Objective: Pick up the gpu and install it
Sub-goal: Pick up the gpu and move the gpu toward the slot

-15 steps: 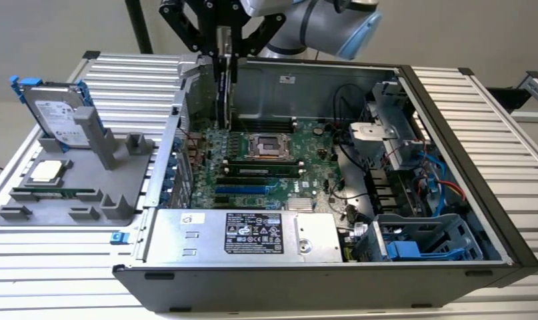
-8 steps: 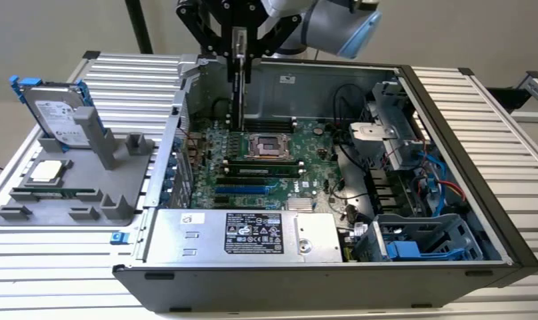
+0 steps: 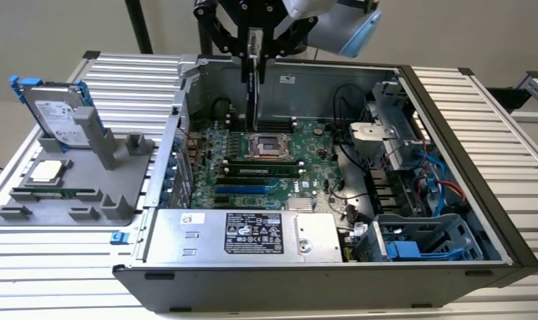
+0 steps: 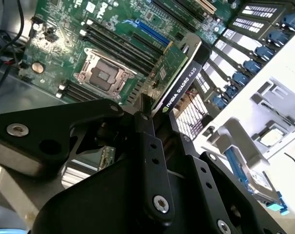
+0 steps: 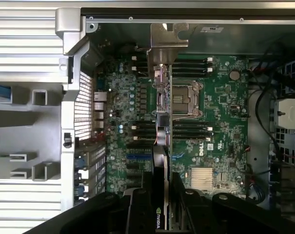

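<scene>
While the gripper [image 3: 253, 48] clamps its jaws on the gpu [image 3: 253, 90] at the upper centre of the exterior view, the card hangs edge-on, long axis upright, above the motherboard [image 3: 251, 170] inside the open case [image 3: 295, 287]. A hard drive [image 3: 60, 113] stands on the grey fixture [image 3: 117, 153] at the left. The first wrist view shows the silver bracket [image 5: 164, 36] at the card's far end. The second wrist view shows its green face.

So the gpu [image 3: 253, 93] is up in the air, hanging long-way-down and held shut at its upper end by the end effector [image 3: 253, 59], over the far part of the motherboard [image 3: 251, 160]. Green board one face, black shroud the other, silver bracket [image 5: 164, 41] at the free end.
</scene>
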Robot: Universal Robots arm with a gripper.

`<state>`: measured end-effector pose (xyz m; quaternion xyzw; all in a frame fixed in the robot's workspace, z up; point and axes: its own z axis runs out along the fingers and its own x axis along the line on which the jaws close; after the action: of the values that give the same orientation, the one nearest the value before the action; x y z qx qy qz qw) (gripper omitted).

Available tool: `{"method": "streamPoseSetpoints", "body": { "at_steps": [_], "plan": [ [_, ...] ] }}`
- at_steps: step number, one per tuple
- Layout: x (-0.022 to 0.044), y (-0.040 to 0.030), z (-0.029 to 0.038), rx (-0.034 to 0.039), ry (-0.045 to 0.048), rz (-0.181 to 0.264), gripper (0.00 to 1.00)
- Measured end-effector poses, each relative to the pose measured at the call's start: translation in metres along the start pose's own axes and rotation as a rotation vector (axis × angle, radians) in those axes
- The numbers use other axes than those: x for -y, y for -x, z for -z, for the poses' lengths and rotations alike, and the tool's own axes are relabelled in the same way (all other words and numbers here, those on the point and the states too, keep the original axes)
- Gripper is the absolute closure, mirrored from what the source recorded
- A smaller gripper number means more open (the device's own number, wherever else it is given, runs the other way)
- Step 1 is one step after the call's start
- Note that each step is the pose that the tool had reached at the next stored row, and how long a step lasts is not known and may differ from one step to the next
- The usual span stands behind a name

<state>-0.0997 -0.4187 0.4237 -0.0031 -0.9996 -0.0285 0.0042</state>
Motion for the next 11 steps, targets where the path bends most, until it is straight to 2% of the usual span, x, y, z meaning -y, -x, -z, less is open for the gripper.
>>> {"method": "streamPoseSetpoints", "body": {
  "at_steps": [11],
  "plan": [
    [-0.0001, 0.0218, 0.0002, -0.0001, -0.0001, 0.0, 1.0]
  ]
}}
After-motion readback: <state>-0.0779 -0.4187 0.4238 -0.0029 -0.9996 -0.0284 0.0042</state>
